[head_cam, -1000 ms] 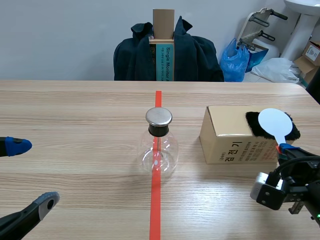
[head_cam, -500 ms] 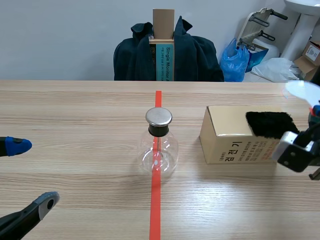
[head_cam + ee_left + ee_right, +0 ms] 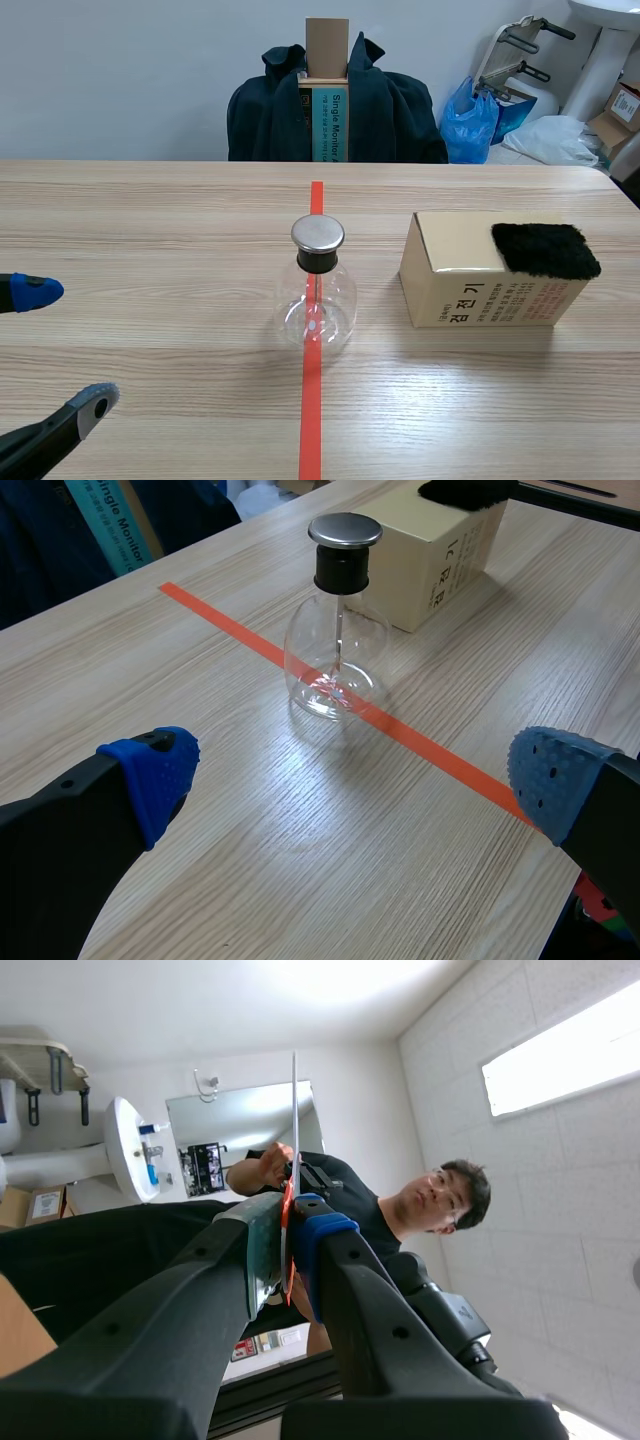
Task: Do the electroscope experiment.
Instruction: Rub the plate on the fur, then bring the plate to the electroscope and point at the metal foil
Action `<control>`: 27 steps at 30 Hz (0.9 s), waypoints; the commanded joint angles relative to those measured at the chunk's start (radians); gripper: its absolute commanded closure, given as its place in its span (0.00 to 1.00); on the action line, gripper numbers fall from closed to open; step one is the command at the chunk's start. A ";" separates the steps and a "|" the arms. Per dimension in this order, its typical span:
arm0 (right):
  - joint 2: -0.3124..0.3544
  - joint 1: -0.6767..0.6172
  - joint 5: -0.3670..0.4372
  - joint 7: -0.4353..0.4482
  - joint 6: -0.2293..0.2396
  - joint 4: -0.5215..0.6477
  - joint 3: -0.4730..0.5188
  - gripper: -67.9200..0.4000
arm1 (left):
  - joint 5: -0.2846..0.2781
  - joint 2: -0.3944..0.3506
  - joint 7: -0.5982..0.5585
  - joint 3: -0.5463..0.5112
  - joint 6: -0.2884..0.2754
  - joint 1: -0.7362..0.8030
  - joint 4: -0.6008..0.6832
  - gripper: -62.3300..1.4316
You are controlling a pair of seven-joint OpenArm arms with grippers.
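Observation:
A clear glass flask (image 3: 318,290) with a black neck and metal cap stands on the red tape line at mid-table; it also stands ahead of my left gripper (image 3: 355,780) as the flask (image 3: 338,630). A cardboard box (image 3: 480,275) to its right carries a black fur pad (image 3: 545,250). My left gripper (image 3: 65,345) hovers open and empty at the near left. The right arm is out of the scene view. In the right wrist view my right gripper (image 3: 288,1235) points upward, shut on the orange handle of a thin white paddle (image 3: 294,1120) seen edge-on.
A chair draped with a dark jacket (image 3: 400,110) and holding an upright box stands behind the table. A blue bag (image 3: 470,120) and clutter lie at the back right. A person in a dark shirt (image 3: 350,1185) shows beyond the right gripper.
The right arm lifted the white round paddle off the fur pad, rose to the right and left the scene view. The left arm, flask and box stayed put.

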 commanded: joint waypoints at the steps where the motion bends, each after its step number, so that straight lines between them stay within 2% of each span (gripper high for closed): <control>1: 0.013 0.005 0.012 -0.005 -0.012 0.028 0.018 0.98 | -0.002 0.003 -0.002 0.003 -0.003 -0.006 0.004 0.00; 3: 0.013 0.006 0.027 -0.005 -0.012 0.054 0.026 0.98 | 0.013 0.003 0.038 0.012 -0.007 -0.027 0.000 0.00; 4: 0.013 0.006 0.034 -0.005 -0.012 0.067 0.030 0.98 | 0.019 0.003 0.066 0.024 -0.010 -0.047 -0.008 0.09; 5: 0.013 0.006 0.041 -0.005 -0.012 0.080 0.033 0.98 | 0.019 0.003 0.093 0.041 -0.011 -0.072 -0.021 0.26; 8: 0.013 0.006 0.051 -0.012 -0.011 0.114 0.038 0.98 | 0.019 0.008 0.144 0.123 -0.012 -0.178 -0.094 0.86; 9: 0.013 0.006 0.051 -0.013 -0.011 0.123 0.039 0.98 | 0.019 0.013 0.144 0.157 -0.013 -0.220 -0.124 0.97; 12: 0.013 0.006 0.050 -0.011 -0.011 0.132 0.039 0.98 | 0.024 0.053 0.143 0.261 -0.011 -0.365 -0.224 0.95; 18: 0.010 0.006 0.050 -0.011 -0.012 0.132 0.038 0.98 | 0.080 0.161 0.140 0.459 -0.001 -0.628 -0.434 0.95; 27: 0.011 0.006 0.051 0.047 -0.007 0.132 0.032 0.98 | 0.091 0.254 0.113 0.599 0.085 -0.797 -0.627 0.95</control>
